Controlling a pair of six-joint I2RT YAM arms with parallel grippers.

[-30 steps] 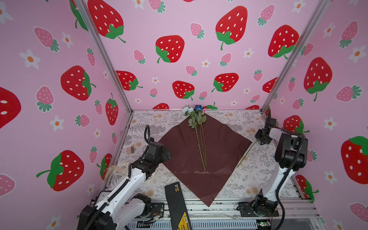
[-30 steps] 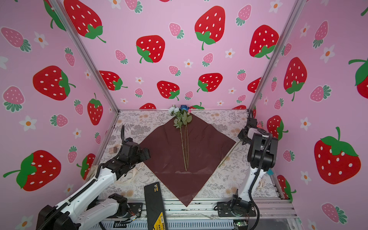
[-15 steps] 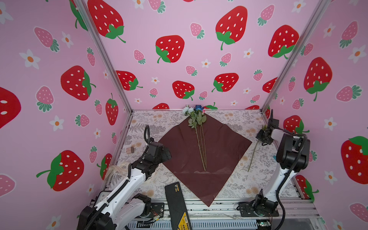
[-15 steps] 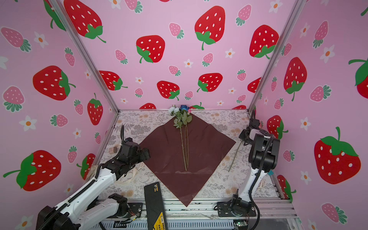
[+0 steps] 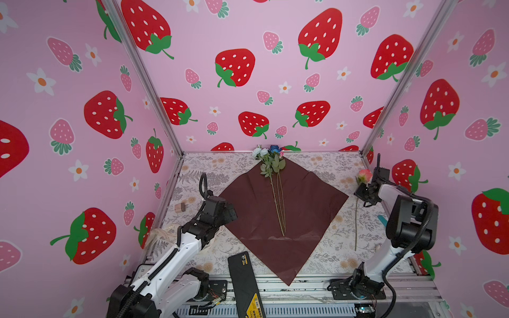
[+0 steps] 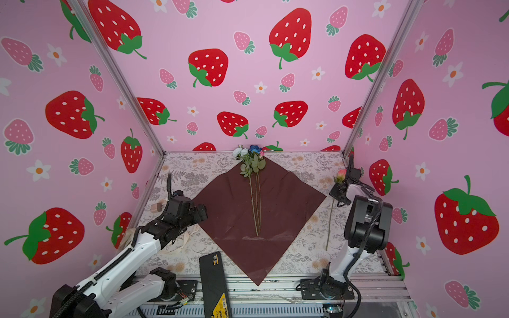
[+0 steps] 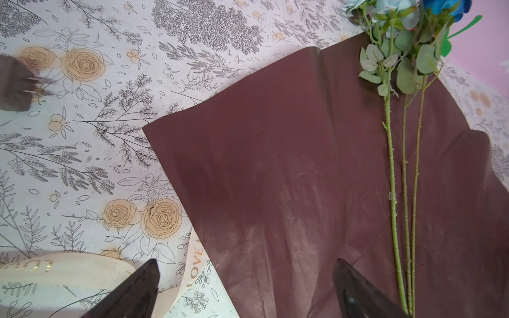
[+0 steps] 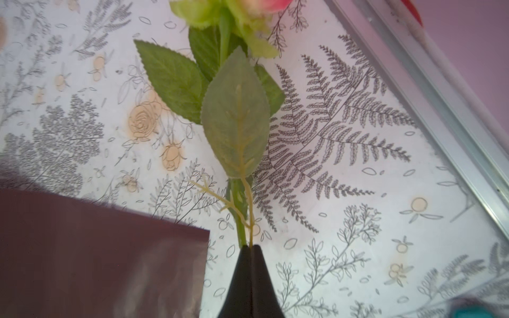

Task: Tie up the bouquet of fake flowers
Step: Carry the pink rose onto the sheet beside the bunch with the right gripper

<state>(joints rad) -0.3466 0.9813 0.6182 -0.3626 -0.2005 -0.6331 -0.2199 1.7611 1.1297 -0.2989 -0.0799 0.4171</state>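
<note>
The bouquet of fake flowers is in parts. Three long green stems (image 5: 278,203) with pale blue, dark blue and pink blooms (image 5: 268,152) lie along the middle of the dark red wrapping paper (image 5: 303,209). My right gripper (image 5: 363,190) is shut on the stem of a pink flower (image 5: 365,174) at the paper's right corner. The flower's stem (image 5: 356,223) hangs down to the table. The right wrist view shows the jaws pressed together on that stem (image 8: 241,234) below a big leaf (image 8: 235,121). My left gripper (image 5: 228,212) stands open over the paper's left corner (image 7: 275,165), holding nothing.
A cream lettered ribbon (image 7: 68,271) lies under my left arm. A small tan plug (image 5: 180,207) sits at the left wall. A black device with a yellow label (image 5: 245,283) rests on the front rail. A teal thing (image 5: 382,220) lies beside the right arm.
My right gripper has swung the pink flower's stem round, so the bloom now shows above the jaws and the stem hangs steeper. The left arm has not moved.
</note>
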